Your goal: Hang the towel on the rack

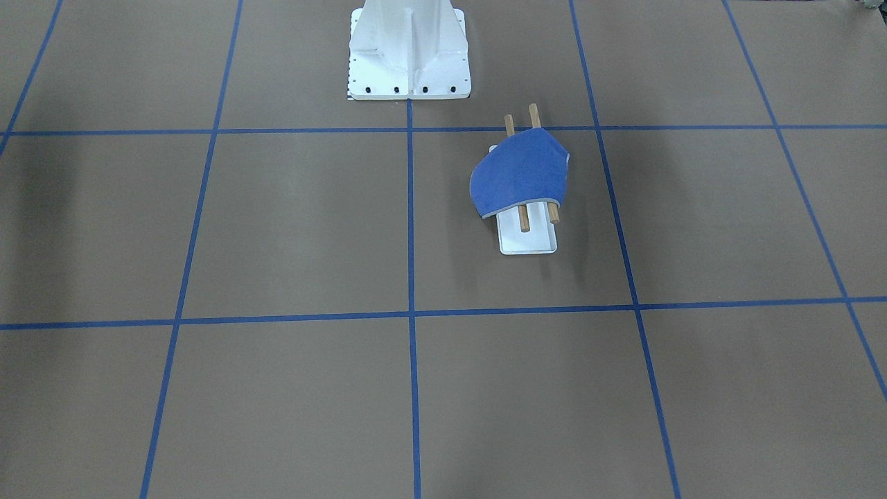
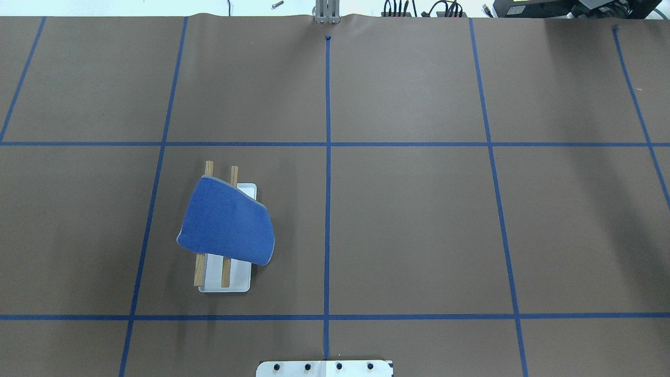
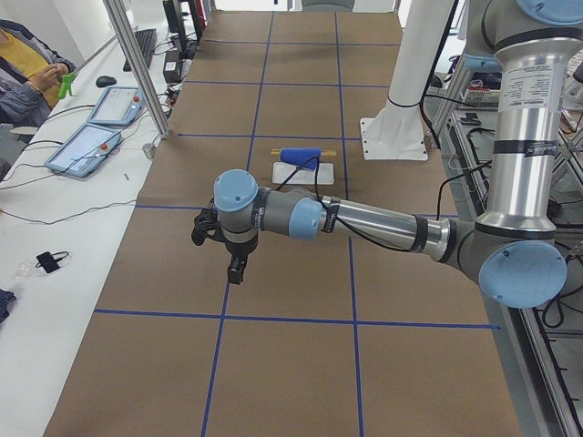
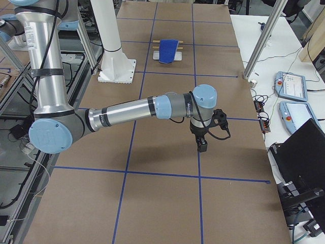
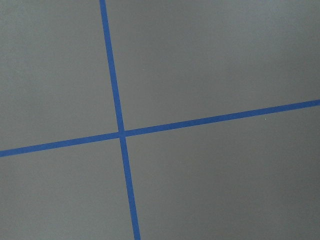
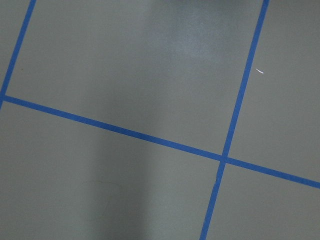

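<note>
The brown surface [image 2: 419,230], gridded in blue tape [image 2: 327,209], carries the task's things in my left half, nearer my base edge than the far edge. My left arm [image 3: 383,223] is the nearer one, I judge; my right arm [image 4: 127,112] reaches out well apart from them. The rack [image 2: 230,280] runs its two dowels from base edge to far edge, and the towel [image 2: 227,228] lies draped askew across both. From my left pincer [image 3: 235,266] it lies toward the right end. Whether that pincer or my right pincer [image 4: 202,145] is open, I cannot tell; both hold nothing. No writing is readable.
</note>
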